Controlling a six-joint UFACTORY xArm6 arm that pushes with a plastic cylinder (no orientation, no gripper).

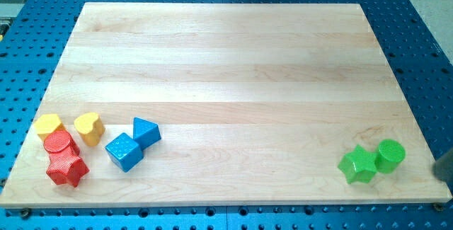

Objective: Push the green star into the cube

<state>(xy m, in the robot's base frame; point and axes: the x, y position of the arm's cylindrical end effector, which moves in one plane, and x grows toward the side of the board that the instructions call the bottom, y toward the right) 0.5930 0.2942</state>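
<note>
My tip (436, 171) shows blurred, right of green star (357, 164).

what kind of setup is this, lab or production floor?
Likely a lab test bench: a wooden board lies on a blue perforated table, holding toy blocks like a green star and blue cube. My tip isn't clearly visible.

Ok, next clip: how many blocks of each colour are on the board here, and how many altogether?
Yellow: 2, a hexagon-like block and a heart
Red: 2, a cylinder and a star
Blue: 2, a cube and a triangular block
Green: 2, a star and a cylinder
Total: 8
</note>
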